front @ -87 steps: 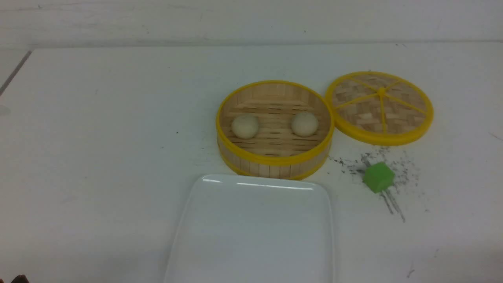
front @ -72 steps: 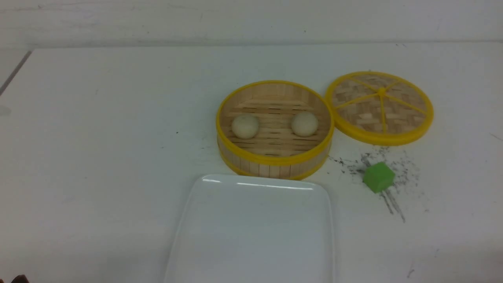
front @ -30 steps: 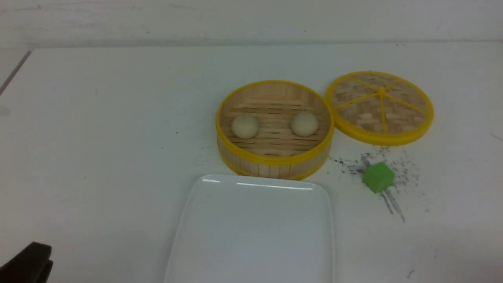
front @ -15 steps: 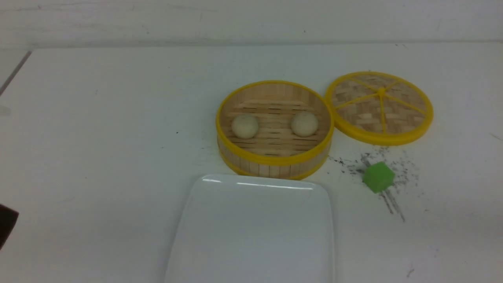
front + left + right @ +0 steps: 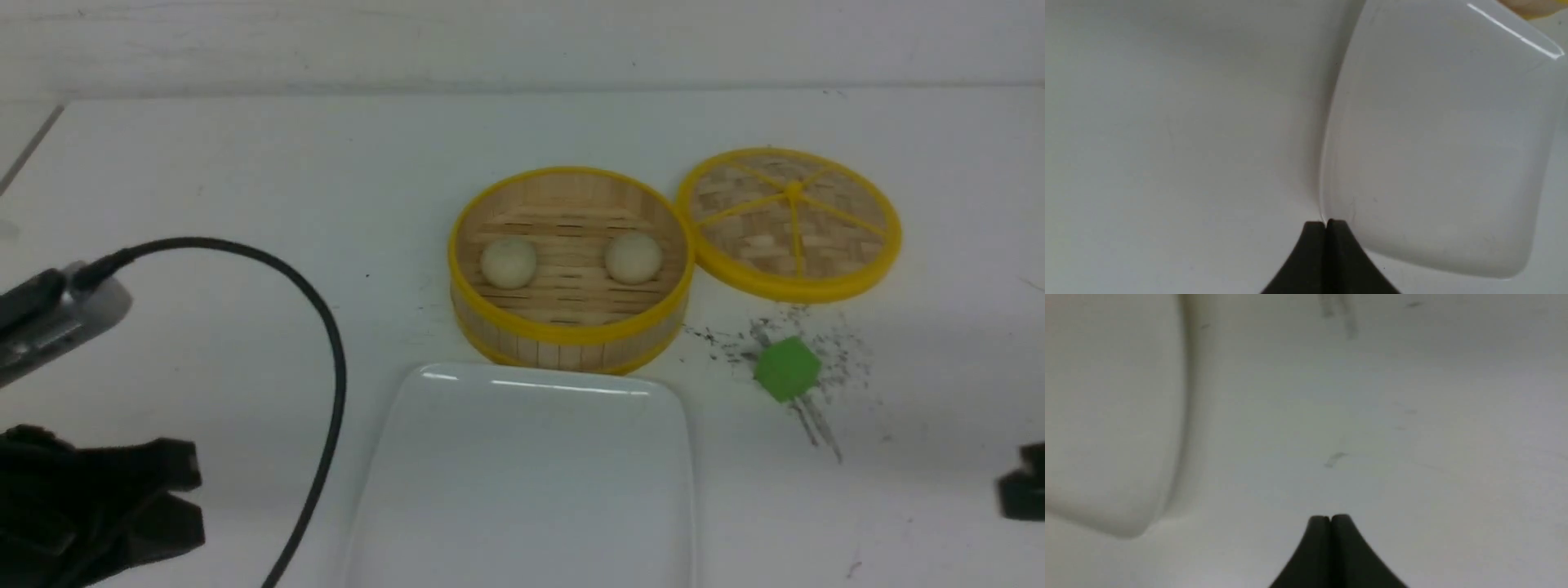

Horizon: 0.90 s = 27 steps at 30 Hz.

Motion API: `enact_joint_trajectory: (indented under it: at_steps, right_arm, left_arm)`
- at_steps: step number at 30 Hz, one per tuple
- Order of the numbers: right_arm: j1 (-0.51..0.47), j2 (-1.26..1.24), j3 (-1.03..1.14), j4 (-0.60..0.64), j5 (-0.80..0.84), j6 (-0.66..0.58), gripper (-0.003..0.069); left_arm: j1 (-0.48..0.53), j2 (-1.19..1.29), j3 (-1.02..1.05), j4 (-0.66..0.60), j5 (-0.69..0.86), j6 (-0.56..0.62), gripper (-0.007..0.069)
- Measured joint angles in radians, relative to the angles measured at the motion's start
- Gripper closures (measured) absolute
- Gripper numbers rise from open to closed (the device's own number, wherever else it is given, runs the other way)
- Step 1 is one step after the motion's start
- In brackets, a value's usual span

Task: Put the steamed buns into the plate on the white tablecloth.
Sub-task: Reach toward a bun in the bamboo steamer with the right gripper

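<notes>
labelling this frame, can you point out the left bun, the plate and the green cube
left bun [image 5: 509, 262], front view, top of its dome
plate [image 5: 531, 382], front view, its far rim
green cube [image 5: 786, 369], front view, its middle

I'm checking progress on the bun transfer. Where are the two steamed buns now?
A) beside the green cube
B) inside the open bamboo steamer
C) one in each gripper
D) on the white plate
B: the left bun and the right bun both rest inside the lidless steamer; the plate is bare.
</notes>
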Motion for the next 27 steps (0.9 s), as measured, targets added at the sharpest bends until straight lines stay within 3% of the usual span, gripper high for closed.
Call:
enact_joint_trajectory:
  at_steps: [3, 6, 10, 16, 21, 27]
  right_arm:
    - [0.002, 0.145, -0.067, 0.233, 0.027, -0.215, 0.0655]
    - [0.031, 0.283, -0.158, 0.354, 0.049, -0.348, 0.0635]
    - [0.122, 0.473, -0.333, 0.373, 0.041, -0.382, 0.0578]
    - [0.224, 0.685, -0.637, 0.214, 0.033, -0.268, 0.0445]
    - [0.286, 0.905, -0.943, -0.095, -0.016, -0.047, 0.0295]
    - [0.317, 1.082, -1.122, -0.276, -0.087, 0.051, 0.0228]
  left_arm:
    - [0.000, 0.040, -0.004, -0.012, -0.008, 0.026, 0.0622]
    - [0.000, 0.054, -0.004, -0.014, -0.016, 0.032, 0.0618]
    - [0.000, 0.056, -0.004, -0.015, -0.039, 0.036, 0.0611]
    - [0.000, 0.059, -0.004, -0.015, -0.052, 0.036, 0.0604]
    - [0.000, 0.059, -0.004, -0.012, -0.052, 0.036, 0.0590]
    - [0.000, 0.059, -0.004, -0.010, -0.052, 0.036, 0.0575]
